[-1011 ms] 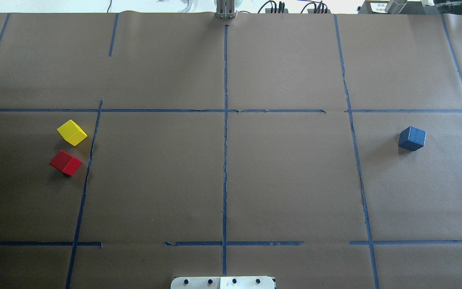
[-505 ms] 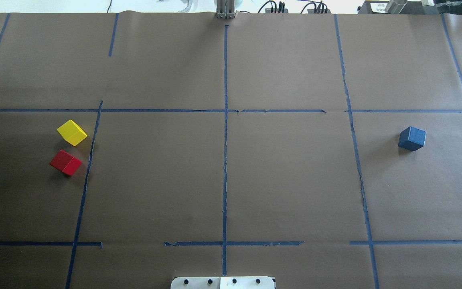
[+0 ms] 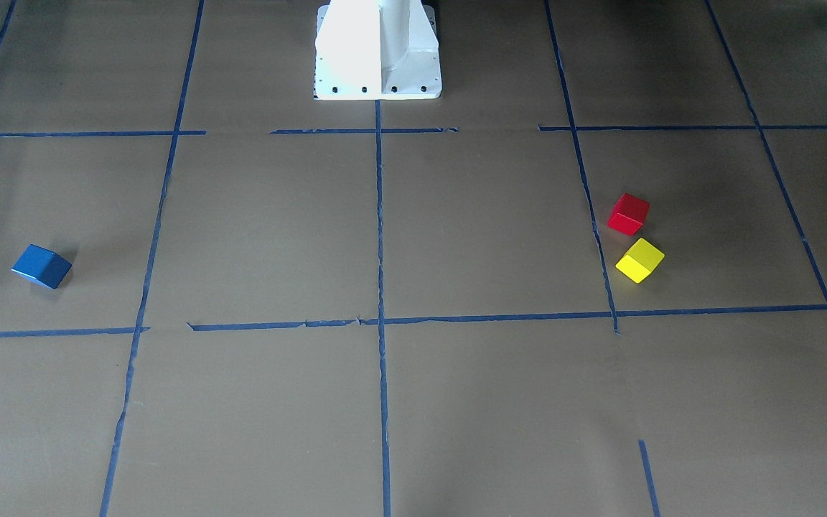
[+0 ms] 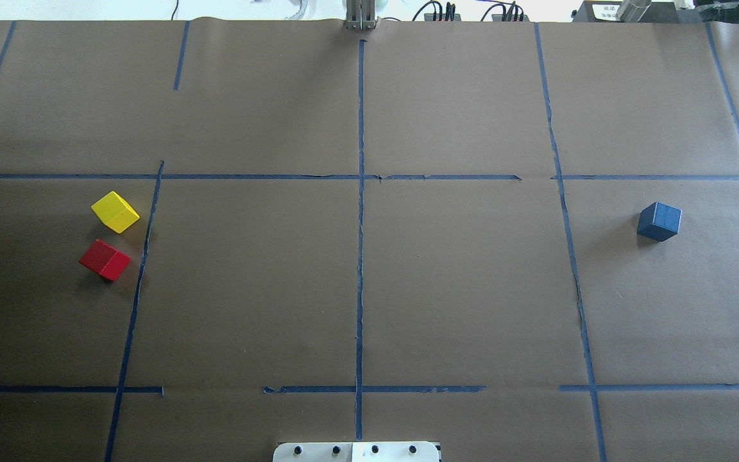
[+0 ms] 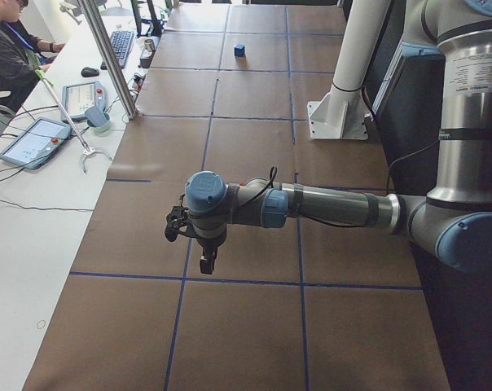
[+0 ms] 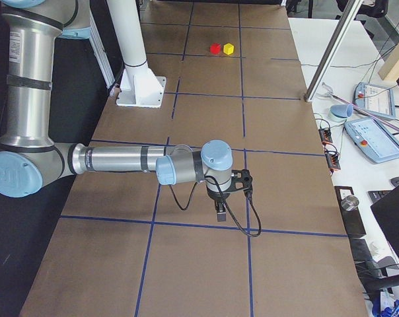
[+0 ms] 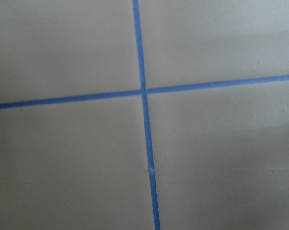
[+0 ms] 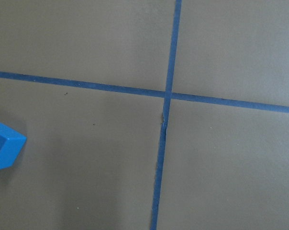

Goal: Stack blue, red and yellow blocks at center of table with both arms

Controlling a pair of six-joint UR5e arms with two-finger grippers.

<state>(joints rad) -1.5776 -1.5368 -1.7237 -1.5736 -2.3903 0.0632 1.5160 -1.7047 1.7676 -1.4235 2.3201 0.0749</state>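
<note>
The yellow block (image 4: 115, 212) and the red block (image 4: 104, 259) lie close together on the table's left side, apart from each other. The blue block (image 4: 659, 221) lies alone on the right side. In the front-facing view the blue block (image 3: 41, 266) is at the left, and the red block (image 3: 628, 214) and yellow block (image 3: 639, 260) are at the right. My left gripper (image 5: 205, 265) shows only in the exterior left view, pointing down over bare paper; I cannot tell if it is open. My right gripper (image 6: 220, 212) shows only in the exterior right view, likewise. The blue block (image 8: 5, 145) shows at the right wrist view's left edge.
Brown paper with blue tape lines (image 4: 360, 256) covers the table. The robot's white base (image 3: 377, 50) stands at the near middle edge. A side bench with tablets (image 5: 34, 140), a metal pole (image 5: 107, 57) and an operator (image 5: 6, 57) runs along the far side.
</note>
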